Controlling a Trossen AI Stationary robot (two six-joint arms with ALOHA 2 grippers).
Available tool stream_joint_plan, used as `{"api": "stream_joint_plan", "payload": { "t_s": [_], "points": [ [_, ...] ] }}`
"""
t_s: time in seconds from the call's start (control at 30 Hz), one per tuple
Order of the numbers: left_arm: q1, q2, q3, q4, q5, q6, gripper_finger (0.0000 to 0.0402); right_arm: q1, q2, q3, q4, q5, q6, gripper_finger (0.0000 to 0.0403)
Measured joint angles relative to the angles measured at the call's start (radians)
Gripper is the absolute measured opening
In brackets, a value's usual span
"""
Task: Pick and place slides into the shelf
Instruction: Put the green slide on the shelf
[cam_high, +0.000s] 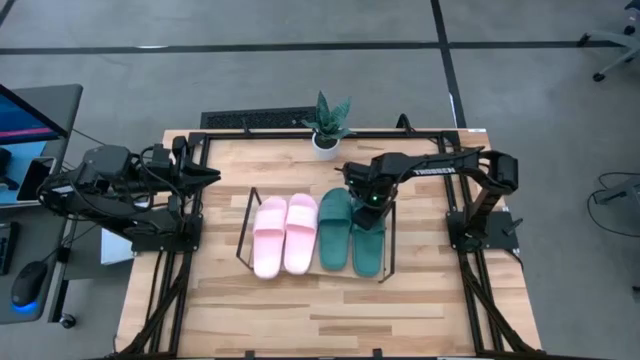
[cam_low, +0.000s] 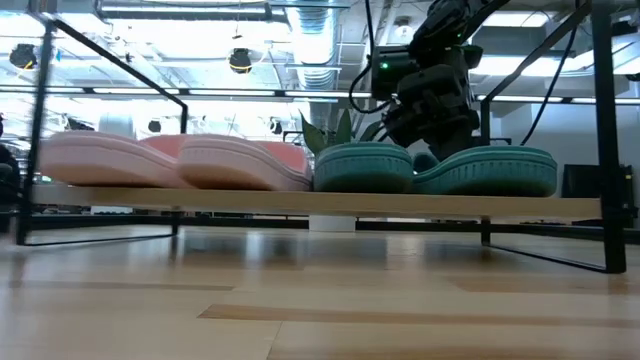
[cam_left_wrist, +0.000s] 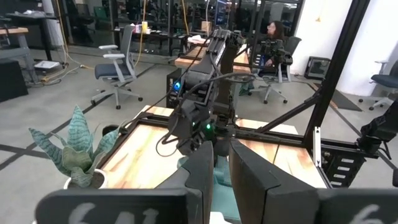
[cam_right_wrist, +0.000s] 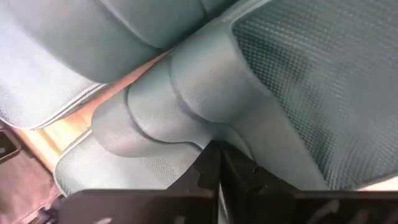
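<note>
Wooden table (cam_high: 330, 310) sitting on grey floor, black metal frame (cam_high: 190, 250) running along both side edges and the back. Potted plant (cam_high: 327, 125) standing at the 12 o'clock edge, just behind the shelf (cam_high: 243, 225). All four slides are lying on the shelf at table centre, side by side: two pink slides (cam_high: 285, 233) toward 9 o'clock, two green slides (cam_high: 351, 232) toward 3 o'clock, neighbours touching. Front half of the table toward 6 o'clock is offering bare wood.

I'm holding my right gripper (cam_right_wrist: 216, 163) down on the outermost green slide (cam_high: 368, 240), at its 12 o'clock end; fingers pressed together, tips against the strap, clamping nothing that I can see. Shelf end loop standing just beside that slide at 3 o'clock, so clearance there is tight.

My left gripper (cam_left_wrist: 222, 163) is hanging at 9 o'clock over the side frame, well apart from the shelf, fingers nearly together, holding nothing.
</note>
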Motion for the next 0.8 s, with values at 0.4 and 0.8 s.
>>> {"api": "stream_joint_plan", "payload": {
  "t_s": [0.4, 0.8],
  "points": [
    [0.0, 0.0, 0.0, -0.016, -0.004, -0.016, 0.0041, 0.023, -0.084, 0.001, -0.018, -0.008, 0.002, 0.0],
    [0.0, 0.003, 0.0, -0.012, -0.009, -0.027, 0.0041, 0.039, -0.175, 0.002, 0.049, -0.012, -0.007, 0.0]
  ]
}}
